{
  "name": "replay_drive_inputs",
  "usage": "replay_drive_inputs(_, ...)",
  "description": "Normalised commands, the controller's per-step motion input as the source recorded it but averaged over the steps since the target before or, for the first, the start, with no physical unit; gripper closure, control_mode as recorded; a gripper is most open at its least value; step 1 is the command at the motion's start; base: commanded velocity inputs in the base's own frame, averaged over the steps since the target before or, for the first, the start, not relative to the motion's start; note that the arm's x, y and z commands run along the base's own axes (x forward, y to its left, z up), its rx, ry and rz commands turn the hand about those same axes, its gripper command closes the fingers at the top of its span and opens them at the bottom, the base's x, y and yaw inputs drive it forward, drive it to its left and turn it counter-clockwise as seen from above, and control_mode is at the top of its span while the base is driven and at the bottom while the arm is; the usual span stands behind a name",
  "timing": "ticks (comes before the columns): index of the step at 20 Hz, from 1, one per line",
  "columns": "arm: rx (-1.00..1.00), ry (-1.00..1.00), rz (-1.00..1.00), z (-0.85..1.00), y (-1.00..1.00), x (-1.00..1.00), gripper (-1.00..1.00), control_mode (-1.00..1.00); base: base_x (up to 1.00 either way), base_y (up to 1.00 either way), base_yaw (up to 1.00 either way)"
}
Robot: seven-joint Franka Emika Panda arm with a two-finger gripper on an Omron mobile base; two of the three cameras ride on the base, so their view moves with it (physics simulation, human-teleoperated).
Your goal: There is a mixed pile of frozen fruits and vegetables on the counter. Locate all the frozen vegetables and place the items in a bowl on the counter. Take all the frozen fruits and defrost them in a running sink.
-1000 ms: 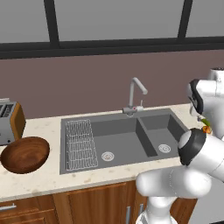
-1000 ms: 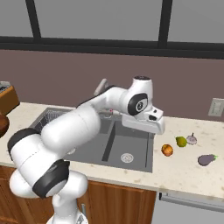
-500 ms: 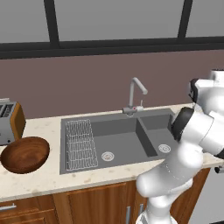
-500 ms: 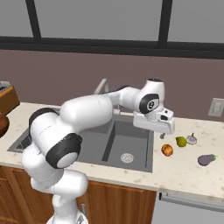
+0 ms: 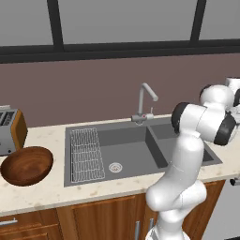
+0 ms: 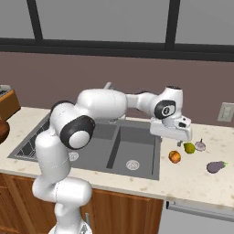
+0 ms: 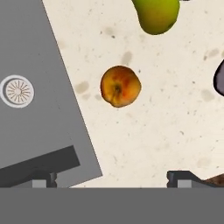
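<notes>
The arm has swung further right, its gripper [image 7: 111, 179] now hanging spread wide and empty above the orange fruit [image 6: 174, 156] on the counter [image 6: 192, 178], beside the sink [image 6: 137, 151]. Pear [image 6: 189, 147], bulb [image 6: 200, 146] and eggplant [image 6: 215, 167] lie near.

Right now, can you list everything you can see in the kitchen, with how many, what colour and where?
counter: one, beige speckled, with brown cabinet fronts below
sink: one, dark grey, two basins, set in the counter
wire rack: one, grey, left side of the large basin
tap: one, silver, curved, behind the sink
bowl: one, dark brown wood, counter left of the sink
toaster: one, silver and brown, behind the bowl
orange fruit: one, round, counter right of the sink
pear: one, yellow-green, beyond the orange fruit
pale bulb: one, whitish-pink, right of the pear
eggplant: one, dark purple, farthest right
wall socket: one, pale, on the brown wall
gripper: one, white, jaws open, above the orange fruit
</notes>
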Motion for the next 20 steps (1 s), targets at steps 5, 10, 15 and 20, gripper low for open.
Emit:
replay_drive_inputs(5, 0.00, 0.03, 0.00, -0.29, -0.30, 0.30, -1.00, -1.00, 0.00, 0.00, 0.00)
replay_drive_inputs(10, 0.00, 0.02, 0.00, -0.21, -0.16, 0.37, -1.00, -1.00, 0.00, 0.00, 0.00)
replay_drive_inputs(15, 0.00, 0.01, 0.00, -0.24, -0.18, 0.36, -1.00, -1.00, 0.00, 0.00, 0.00)
replay_drive_inputs(20, 0.01, 0.02, 0.00, -0.28, -0.12, 0.25, -1.00, -1.00, 0.00, 0.00, 0.00)
